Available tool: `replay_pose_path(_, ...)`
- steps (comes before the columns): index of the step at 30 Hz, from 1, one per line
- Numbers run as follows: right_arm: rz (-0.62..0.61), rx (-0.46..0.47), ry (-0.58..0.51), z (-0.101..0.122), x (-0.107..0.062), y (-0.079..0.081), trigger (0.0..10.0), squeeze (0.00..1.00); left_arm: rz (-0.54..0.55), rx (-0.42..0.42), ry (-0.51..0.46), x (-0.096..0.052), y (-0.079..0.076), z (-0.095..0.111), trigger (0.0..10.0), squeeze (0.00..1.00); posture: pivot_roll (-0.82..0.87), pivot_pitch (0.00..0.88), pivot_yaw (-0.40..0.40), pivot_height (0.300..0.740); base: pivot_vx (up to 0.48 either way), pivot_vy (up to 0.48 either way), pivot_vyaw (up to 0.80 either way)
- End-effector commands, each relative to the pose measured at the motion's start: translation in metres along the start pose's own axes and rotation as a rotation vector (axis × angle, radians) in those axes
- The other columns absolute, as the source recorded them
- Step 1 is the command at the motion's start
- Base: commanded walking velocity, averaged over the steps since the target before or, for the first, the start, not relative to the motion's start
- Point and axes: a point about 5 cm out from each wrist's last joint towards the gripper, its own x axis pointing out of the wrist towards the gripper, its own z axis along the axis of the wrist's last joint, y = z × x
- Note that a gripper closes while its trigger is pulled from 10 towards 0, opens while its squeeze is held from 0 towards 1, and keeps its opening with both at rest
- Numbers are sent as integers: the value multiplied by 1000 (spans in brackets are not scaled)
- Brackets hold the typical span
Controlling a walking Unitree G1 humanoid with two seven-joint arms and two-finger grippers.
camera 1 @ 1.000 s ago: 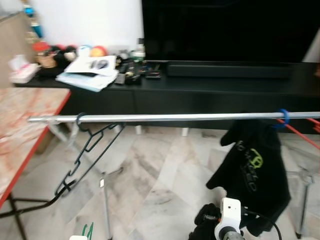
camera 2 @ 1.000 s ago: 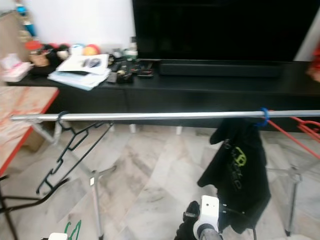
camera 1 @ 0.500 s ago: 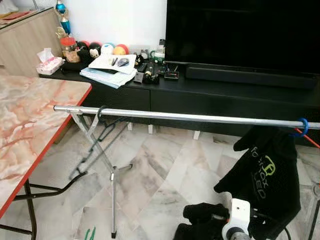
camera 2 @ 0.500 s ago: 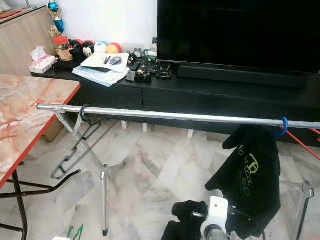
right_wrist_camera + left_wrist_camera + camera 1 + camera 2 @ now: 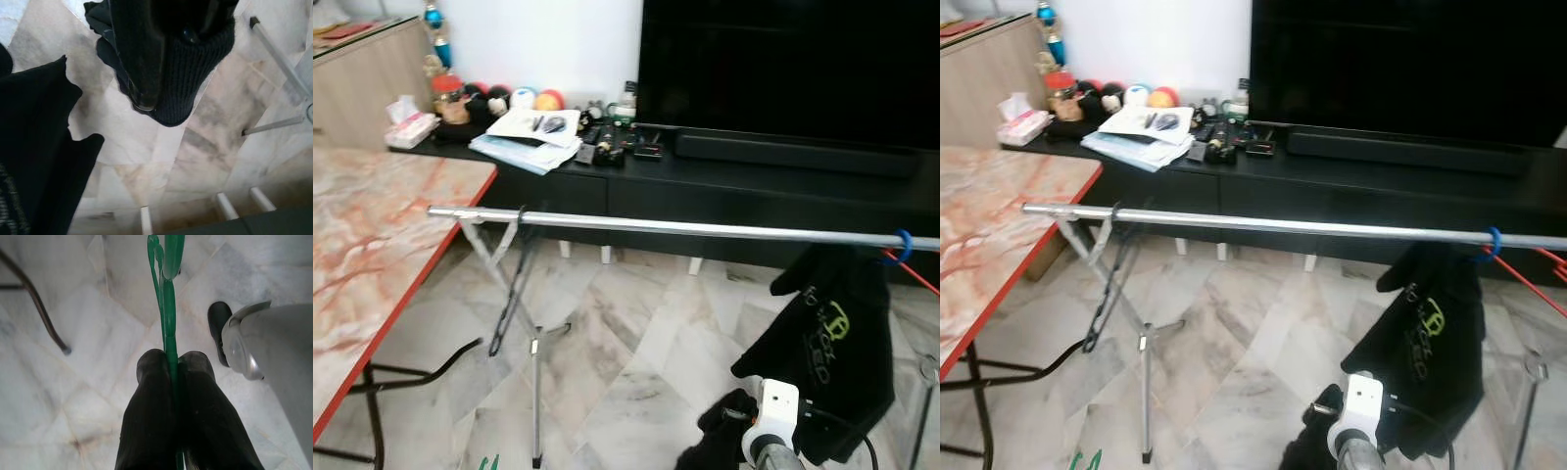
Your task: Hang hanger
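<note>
**Q:** Where is the hanger, and who holds it?

**A:** The green hanger [image 5: 166, 308] is pinched between the two black fingers [image 5: 151, 406] of the left gripper [image 5: 170, 363], which are closed tight on its thin wire. The arm is low, over the marble floor [image 5: 636, 362]. In the head view just a green tip pokes up at the bottom edge. The silver rail [image 5: 685, 228] runs across the room higher up and well apart from it.

**Q:** And the right gripper?

**A:** The right gripper [image 5: 161, 73] is low too, with a dark knitted cloth [image 5: 190, 73] bunched over it. One finger can be seen, the rest is covered, so I cannot tell whether it is open or closed.

**Q:** What else hangs on the rail?

**A:** A black hanger [image 5: 512, 284] near its left end, and a black garment [image 5: 827, 362] on a blue hook [image 5: 902, 245] near the right.

**Q:** What might go wrong?

**A:** The grip is narrow and on bare wire, so the hanger could twist or slip as the arm lifts. The hook could miss the thin rail, or knock the light stand. The red-edged counter [image 5: 372, 264] crowds the left side.

**Q:** What is hard to make out?

**A:** The green hanger's hook and full shape are cut off, so I cannot tell which way it faces.
</note>
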Motion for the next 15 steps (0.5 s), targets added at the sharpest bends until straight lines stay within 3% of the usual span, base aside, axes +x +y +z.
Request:
replay_pose_path(1,-9,16,-32,7,2,-1,10000,0,-5,12,7,-1,0,-3,10000,0,53,103,-7,740,0,0,-800)
replay_pose_path(10,-1,7,-43,8,2,2,10000,0,-6,10,5,-1,-1,-3,10000,0,57,105,-9,740,0,0,-89)
replay_pose_path(15,1,7,-48,8,2,3,10000,0,-6,8,9,-1,-1,-4,10000,0,56,106,-9,740,-280,0,0)
